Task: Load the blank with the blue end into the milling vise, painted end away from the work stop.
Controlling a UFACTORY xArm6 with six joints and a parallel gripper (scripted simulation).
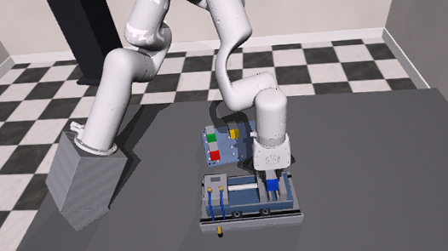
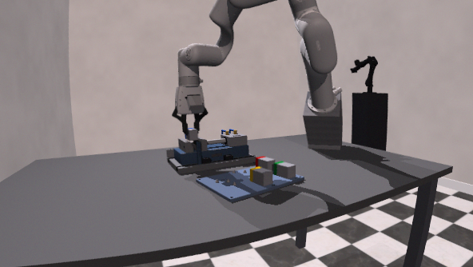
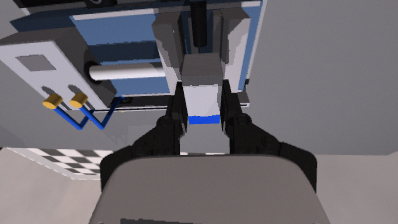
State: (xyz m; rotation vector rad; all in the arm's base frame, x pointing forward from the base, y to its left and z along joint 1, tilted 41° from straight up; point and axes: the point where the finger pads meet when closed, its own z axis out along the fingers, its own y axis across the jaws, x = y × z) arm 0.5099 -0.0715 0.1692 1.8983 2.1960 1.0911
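Note:
The blank with the blue end (image 1: 272,184) (image 2: 192,134) (image 3: 202,102) is held level by my gripper (image 2: 191,129) (image 3: 203,92), which is shut on its sides. It is over the gap between the fixed jaw (image 1: 282,189) (image 3: 238,42) and the moving jaw (image 1: 263,190) (image 3: 168,40), its underside near jaw-top height; exact clearance cannot be told. The blue end faces the top view, away from the dark work stop (image 3: 199,25). The low bars are partly hidden beneath. Red (image 1: 215,155) (image 2: 265,161), green (image 1: 211,137) (image 2: 284,169) and yellow (image 1: 234,133) (image 2: 261,176) blanks rest on the infeed plate (image 1: 225,147) (image 2: 224,190).
The hose block (image 1: 215,182) (image 3: 30,55) stands at the vise's other end, with blue hoses and brass fittings. A pale rod (image 1: 242,186) (image 3: 130,71) joins it to the moving jaw. The raised plate (image 1: 251,223) surrounds the vise base. Small pegs stand on the infeed plate.

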